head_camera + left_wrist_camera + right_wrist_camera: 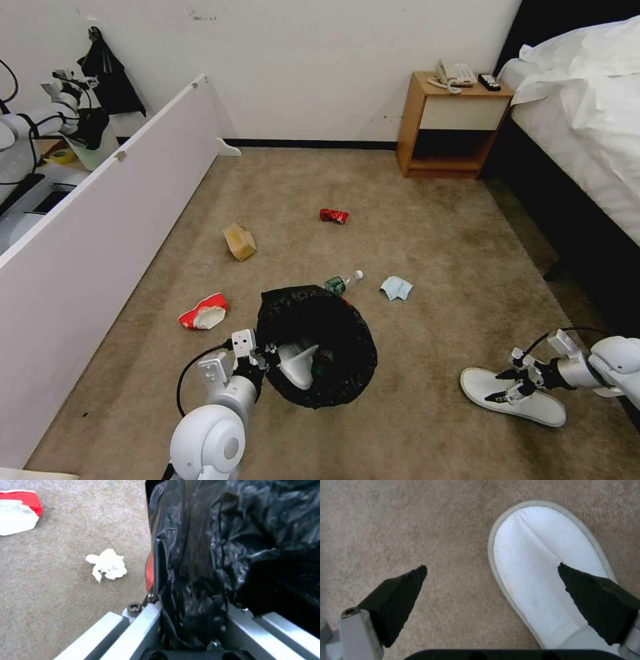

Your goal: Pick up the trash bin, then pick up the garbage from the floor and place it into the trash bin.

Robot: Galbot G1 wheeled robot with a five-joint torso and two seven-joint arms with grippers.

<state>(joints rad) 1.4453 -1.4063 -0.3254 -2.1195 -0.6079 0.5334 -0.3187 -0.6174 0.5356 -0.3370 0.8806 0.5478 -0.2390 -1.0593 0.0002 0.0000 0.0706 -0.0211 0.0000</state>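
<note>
A white slipper (512,396) lies under the right gripper (508,385), long axis ten to four o'clock; fingers spread. The left gripper (267,360) is clamped on the trash bin (320,343).

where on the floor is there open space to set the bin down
Bare carpet lies between the red can and the nightstand, and between the blue cloth and the bed. It is crowded around the trash bin, held by the left hand, and at the slipper under the right hand.
</note>
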